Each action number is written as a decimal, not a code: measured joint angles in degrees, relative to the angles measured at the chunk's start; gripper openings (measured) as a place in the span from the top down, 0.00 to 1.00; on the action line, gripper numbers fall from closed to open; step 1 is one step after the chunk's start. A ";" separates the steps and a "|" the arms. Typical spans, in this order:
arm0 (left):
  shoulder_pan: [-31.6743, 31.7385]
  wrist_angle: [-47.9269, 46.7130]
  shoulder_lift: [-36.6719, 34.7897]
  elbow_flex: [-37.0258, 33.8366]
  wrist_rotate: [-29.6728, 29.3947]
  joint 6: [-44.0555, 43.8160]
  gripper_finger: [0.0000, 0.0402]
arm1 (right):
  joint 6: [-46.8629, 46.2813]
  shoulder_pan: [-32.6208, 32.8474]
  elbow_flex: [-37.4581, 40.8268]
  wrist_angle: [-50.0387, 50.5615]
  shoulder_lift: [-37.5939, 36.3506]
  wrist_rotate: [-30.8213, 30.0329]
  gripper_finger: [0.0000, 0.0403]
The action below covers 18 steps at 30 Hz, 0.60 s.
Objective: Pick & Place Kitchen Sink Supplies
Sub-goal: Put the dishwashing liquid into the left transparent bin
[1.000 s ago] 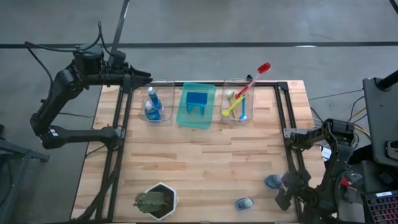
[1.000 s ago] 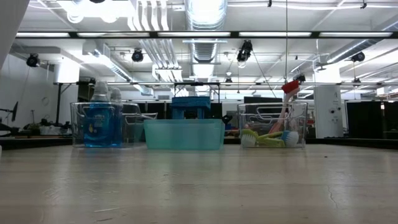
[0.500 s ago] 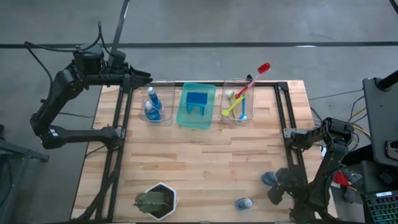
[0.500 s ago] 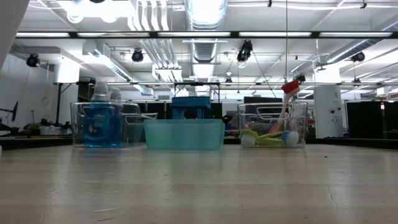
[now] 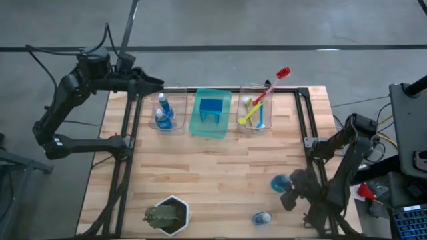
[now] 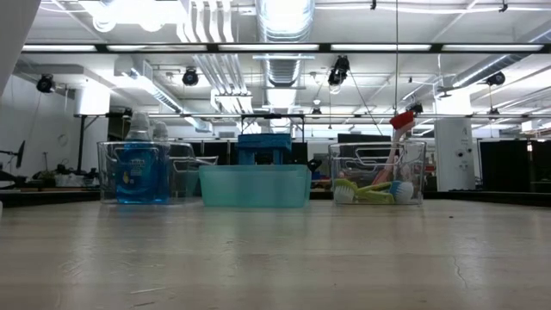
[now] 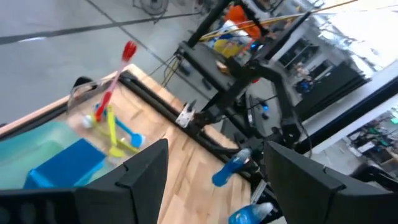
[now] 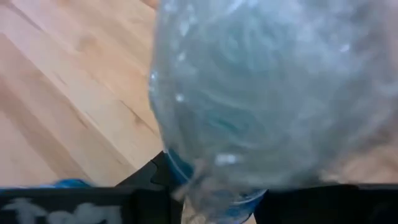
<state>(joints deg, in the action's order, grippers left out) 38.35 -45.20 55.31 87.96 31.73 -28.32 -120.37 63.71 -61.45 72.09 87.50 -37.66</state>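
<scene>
My right gripper (image 5: 289, 195) is over the table's near right part, shut on a small blue bottle (image 5: 279, 183). The left wrist view shows this bottle (image 7: 231, 168) from afar, and it fills the right wrist view (image 8: 267, 93). A second blue bottle (image 5: 261, 218) stands on the table near the near edge. More bottles (image 5: 163, 112) stand in the left clear bin, a small blue stool (image 5: 211, 107) rests in the green tray, and brushes (image 5: 257, 110) lean in the right clear bin. My left gripper (image 5: 152, 84) is open and waits above the far left corner. My right gripper holds the blue bottle's body (image 8: 205, 180) pinched between its two fingers, coming from the table's near right side. The bottle sticks out past the fingertips toward the table's middle, tilted (image 7: 231, 168). Its blurred body hides the exact place of contact.
A green plant in a white hexagonal pot (image 5: 167, 215) stands at the near left. The clear bins (image 5: 179, 127), (image 5: 248, 127) and the green tray (image 5: 208, 132) line the far edge. Bare wood (image 5: 213, 173) lies in the middle. Black frame rails (image 5: 303, 120) run along the table's sides.
My right gripper has moved from the near right edge toward the table's middle, leftward and a little farther, and the blue bottle has moved with it. The other bottle near the near edge has stayed in place.
</scene>
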 joint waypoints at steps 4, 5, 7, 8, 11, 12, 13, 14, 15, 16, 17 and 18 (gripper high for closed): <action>-0.10 2.70 0.06 0.00 1.21 -0.95 0.37 | 8.23 -3.62 0.00 -0.67 -6.55 -2.50 0.69; -0.22 3.18 0.23 0.00 2.09 -0.87 0.37 | 10.48 -4.70 0.00 -1.19 -8.66 -3.04 0.69; -0.71 3.74 0.92 0.02 3.77 -1.73 0.37 | 15.84 -7.07 0.00 -3.37 -13.00 -3.40 0.70; -1.08 4.04 1.43 0.02 4.60 -2.47 0.37 | 19.03 -8.42 0.00 -5.01 -15.28 -3.52 0.70; -2.62 5.97 3.15 0.02 7.01 -3.42 0.37 | 30.62 -12.64 0.00 -12.59 -21.46 -3.95 0.69; -3.42 7.26 3.73 0.02 7.26 -3.68 0.37 | 34.18 -14.28 0.00 -15.12 -23.28 -3.76 0.69; -4.32 8.81 4.30 0.02 7.32 -3.99 0.37 | 37.22 -16.03 0.00 -17.67 -24.83 -3.20 0.69; -5.18 10.46 4.89 0.02 7.44 -4.67 0.37 | 40.09 -17.82 0.00 -20.02 -26.24 -2.48 0.69; -5.95 12.17 5.53 0.02 7.48 -5.35 0.37 | 42.71 -19.61 0.00 -22.47 -27.47 -1.49 0.69; -6.68 14.20 6.19 0.02 7.50 -6.18 0.37 | 45.25 -21.44 0.00 -24.95 -28.45 -0.29 0.69; -7.42 16.05 6.80 0.02 7.49 -7.10 0.37 | 47.47 -23.26 0.00 -27.18 -29.19 1.17 0.69; -8.30 17.78 7.52 0.02 7.49 -8.08 0.37 | 49.52 -25.17 0.00 -29.40 -29.73 2.82 0.69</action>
<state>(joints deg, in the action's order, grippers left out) 30.05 -27.42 62.83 87.99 39.22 -36.40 -70.85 38.54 -61.45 42.69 57.77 -34.84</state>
